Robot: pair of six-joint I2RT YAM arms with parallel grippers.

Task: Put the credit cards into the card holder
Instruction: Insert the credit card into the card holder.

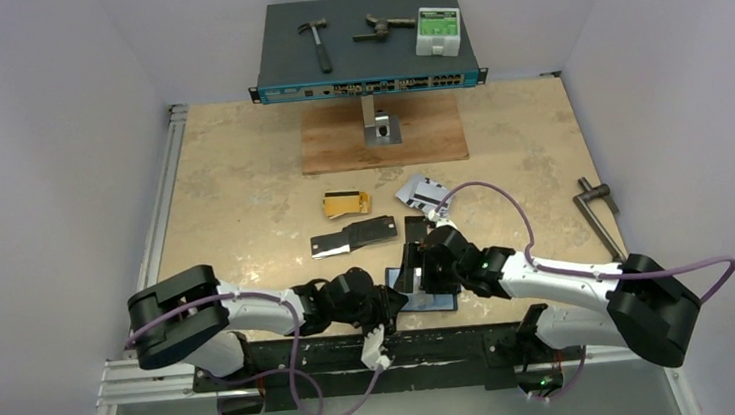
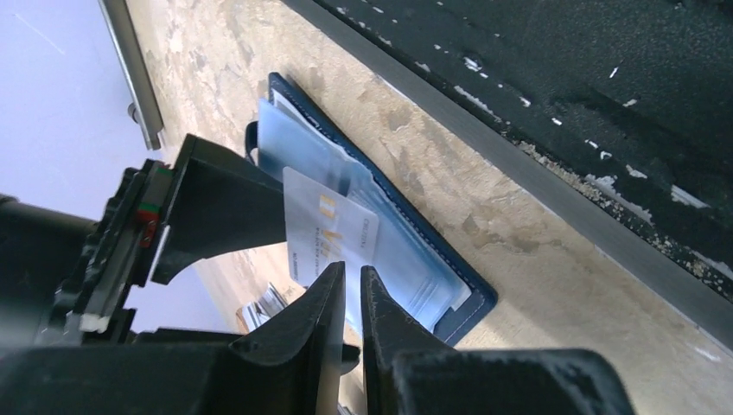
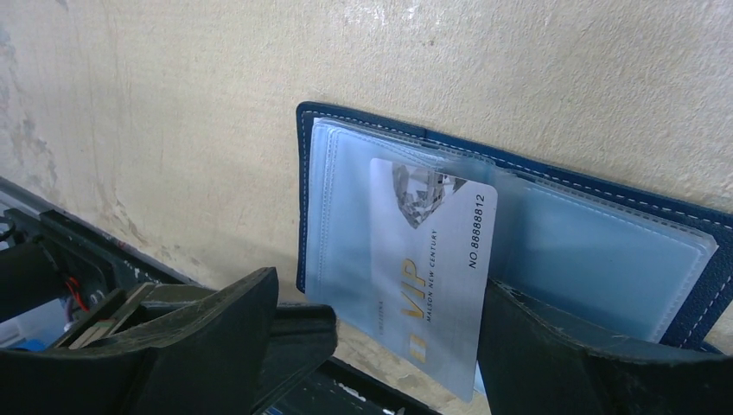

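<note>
- Because the VIP card (image 3: 432, 268) is thin, stiff, glossy plastic, I judge it light and slippery. It is best pinched across its 2 faces at the free end, since a squeeze on its edges would likely bow it or let it skid.
- It sits partly inside a clear sleeve of the card holder (image 3: 605, 186), which lies open and flat on the counter (image 3: 173, 130) near the front edge, between the 2 arms.
- At the card's free end, the left end effector (image 2: 350, 275) has its jaws drawn almost together, and the card's end is not nipped in the slit between them.
- Over the same card, the right end effector (image 3: 380, 285) stands with jaws wide apart, 1 finger on each side, gripping nothing.
- The holder looks soft, with limp clear sleeves in a navy cover. A push will probably slide or buckle it, so it seems wise to steady the cover beside the sleeve.
- A skewed push could jam a corner in the sleeve mouth, so the card should go in along the sleeve's line.
- Farther out on the counter lie a gold card (image 1: 346, 204), black cards (image 1: 356, 235) and silver-grey cards (image 1: 422, 193). Lying flat, each probably needs an edge tipped up before it can be gripped.
</note>
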